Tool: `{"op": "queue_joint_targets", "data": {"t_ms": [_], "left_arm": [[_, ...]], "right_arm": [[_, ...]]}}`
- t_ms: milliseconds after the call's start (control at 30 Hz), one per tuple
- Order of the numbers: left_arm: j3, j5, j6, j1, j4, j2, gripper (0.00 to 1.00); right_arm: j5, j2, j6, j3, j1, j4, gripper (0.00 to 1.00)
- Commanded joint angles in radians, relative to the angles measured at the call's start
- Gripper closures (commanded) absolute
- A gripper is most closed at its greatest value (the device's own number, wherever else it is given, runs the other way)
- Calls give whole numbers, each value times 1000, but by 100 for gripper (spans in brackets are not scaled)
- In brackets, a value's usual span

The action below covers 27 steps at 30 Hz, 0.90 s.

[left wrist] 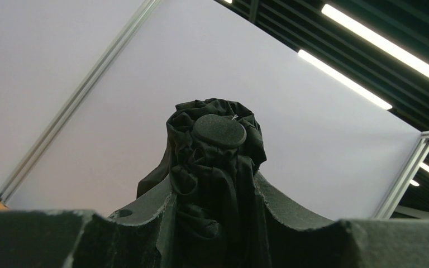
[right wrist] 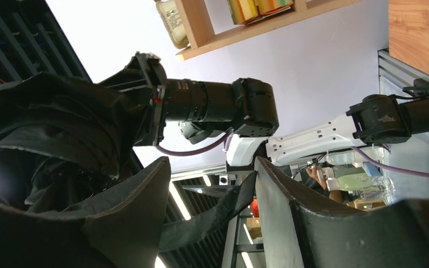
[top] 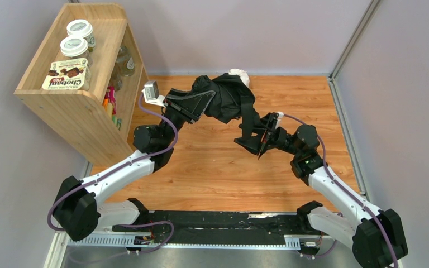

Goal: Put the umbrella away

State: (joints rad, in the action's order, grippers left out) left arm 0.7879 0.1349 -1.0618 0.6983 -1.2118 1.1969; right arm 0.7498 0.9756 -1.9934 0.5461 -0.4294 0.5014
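Well, my left hand [top: 201, 100] squeezes the umbrella [top: 232, 97] tight between its fingers and holds it up off the counter [top: 212, 167], I think so the loose cloth can hang free. A strap [top: 248, 120] drops from the bundle down to my right hand [top: 255, 142]. That hand's fingers stand apart with the strap running between them, not pinched. It looks ready to catch the strap and tidy the cloth.
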Motion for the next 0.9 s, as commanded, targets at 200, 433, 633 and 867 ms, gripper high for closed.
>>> {"op": "queue_joint_targets", "data": {"t_ms": [200, 433, 633, 867], "left_arm": [[-3, -11, 8, -5, -81, -31, 100], [28, 0, 74, -5, -6, -63, 100], [36, 15, 117, -6, 12, -60, 100], [59, 29, 138, -20, 12, -43, 100]], "right_arm": [[-4, -43, -479, 46, -8, 42, 36], [0, -100, -478, -14, -6, 22, 30], [11, -101, -476, 11, -8, 28, 33], [22, -112, -475, -21, -8, 20, 23]]}}
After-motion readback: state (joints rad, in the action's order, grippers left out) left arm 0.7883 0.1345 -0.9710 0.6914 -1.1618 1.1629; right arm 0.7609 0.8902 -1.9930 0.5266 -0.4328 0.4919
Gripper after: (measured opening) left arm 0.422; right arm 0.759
